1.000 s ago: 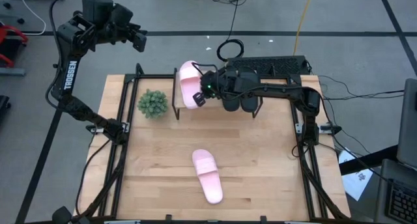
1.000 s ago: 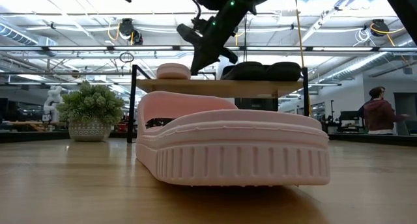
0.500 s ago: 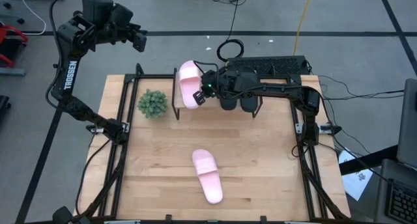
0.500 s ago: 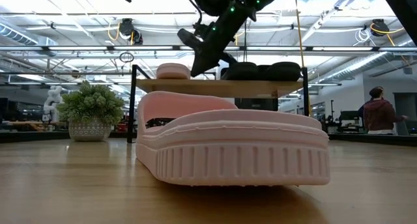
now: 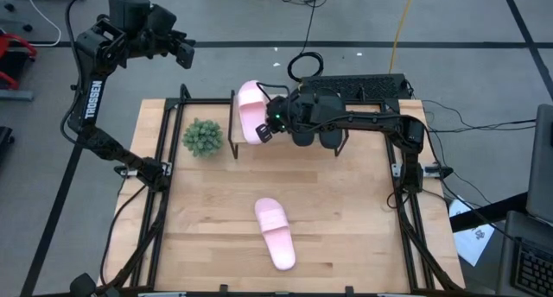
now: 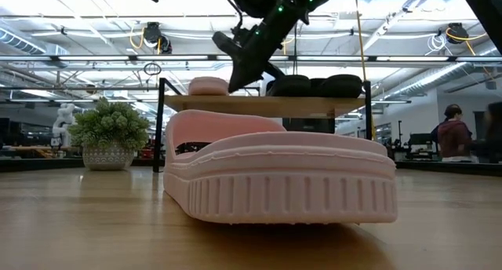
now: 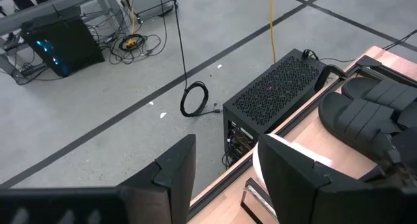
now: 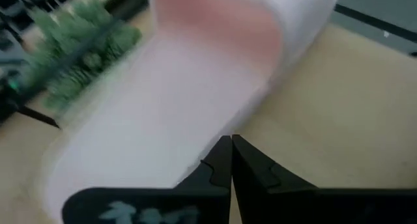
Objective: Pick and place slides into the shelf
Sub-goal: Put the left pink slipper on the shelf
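Note:
One light pink slide [image 5: 250,107] lies on the shelf [image 6: 314,105] at its left end, sole down on the plank. Beside it to the right sit two black slides [image 6: 314,85], partly under my right arm. My right gripper [image 5: 264,131] is shut and slants down at the pink slide's right long side [image 8: 195,87]. A second pink slide [image 5: 275,233] rests on the table near the front edge. My left gripper [image 5: 181,53] waits open, high above the table's far left corner. My right gripper has its shut fingertips [image 8: 225,152] at the right long edge of the pink slide on the shelf. It slants down from the table's right side. I cannot tell whether they touch the slide, which lies flat on the plank.
A potted green plant [image 5: 202,137] stands on the table left of the shelf. A black perforated box [image 5: 363,85] sits on the floor behind the table's far edge. Bare tabletop lies between the shelf and the near pink slide.

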`<state>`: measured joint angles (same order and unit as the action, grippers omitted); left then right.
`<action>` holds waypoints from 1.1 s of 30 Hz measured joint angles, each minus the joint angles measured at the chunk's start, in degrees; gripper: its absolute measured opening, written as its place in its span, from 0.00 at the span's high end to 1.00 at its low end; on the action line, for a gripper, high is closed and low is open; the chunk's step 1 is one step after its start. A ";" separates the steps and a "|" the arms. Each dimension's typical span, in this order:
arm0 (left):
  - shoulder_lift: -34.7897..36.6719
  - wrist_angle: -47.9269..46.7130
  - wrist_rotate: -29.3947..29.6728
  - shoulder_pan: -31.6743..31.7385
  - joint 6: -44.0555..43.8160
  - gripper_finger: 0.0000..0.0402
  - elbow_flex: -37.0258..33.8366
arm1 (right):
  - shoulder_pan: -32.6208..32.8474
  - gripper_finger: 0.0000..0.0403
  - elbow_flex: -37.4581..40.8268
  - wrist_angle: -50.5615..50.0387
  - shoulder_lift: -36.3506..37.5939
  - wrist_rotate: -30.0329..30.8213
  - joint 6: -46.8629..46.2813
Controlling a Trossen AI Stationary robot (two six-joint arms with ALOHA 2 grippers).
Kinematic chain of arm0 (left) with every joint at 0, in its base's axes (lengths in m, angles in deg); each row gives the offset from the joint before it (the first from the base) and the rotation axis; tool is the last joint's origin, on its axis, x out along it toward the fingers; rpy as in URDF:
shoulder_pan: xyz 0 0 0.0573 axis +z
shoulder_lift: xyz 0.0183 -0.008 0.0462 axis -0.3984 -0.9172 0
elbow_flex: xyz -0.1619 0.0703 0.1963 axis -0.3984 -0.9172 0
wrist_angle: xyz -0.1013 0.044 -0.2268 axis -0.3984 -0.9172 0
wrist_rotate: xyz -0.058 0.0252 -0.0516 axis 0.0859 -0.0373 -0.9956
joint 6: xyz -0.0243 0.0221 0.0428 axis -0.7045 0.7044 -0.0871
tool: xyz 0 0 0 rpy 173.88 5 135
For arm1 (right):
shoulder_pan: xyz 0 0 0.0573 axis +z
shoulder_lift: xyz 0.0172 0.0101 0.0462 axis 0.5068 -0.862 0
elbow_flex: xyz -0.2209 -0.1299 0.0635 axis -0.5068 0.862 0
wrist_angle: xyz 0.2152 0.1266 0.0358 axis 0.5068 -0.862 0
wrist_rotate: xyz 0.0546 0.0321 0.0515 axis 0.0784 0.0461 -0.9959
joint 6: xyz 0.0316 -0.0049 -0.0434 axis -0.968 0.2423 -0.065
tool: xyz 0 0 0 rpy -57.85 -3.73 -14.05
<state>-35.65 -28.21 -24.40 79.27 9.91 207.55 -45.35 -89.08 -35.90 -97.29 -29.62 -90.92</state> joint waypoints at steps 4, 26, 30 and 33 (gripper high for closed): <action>0.00 0.05 0.01 0.00 0.00 0.58 0.00 | 0.71 1.00 0.02 -2.15 -0.07 2.18 -0.06; 0.00 2.87 -0.04 -0.02 -0.05 0.58 0.00 | 2.27 1.00 -2.89 -1.81 -0.07 1.45 1.61; 0.00 2.69 -0.05 -0.02 -0.04 0.58 0.00 | 2.27 1.00 -2.96 -6.52 -0.07 3.23 0.76; 0.00 2.69 -0.06 -0.02 -0.04 0.58 0.00 | 2.25 1.00 -2.96 -7.16 -0.07 3.42 0.21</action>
<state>-35.65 -25.52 -24.46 79.25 9.87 207.55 -43.10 -92.03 -43.07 -97.35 -26.20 -90.71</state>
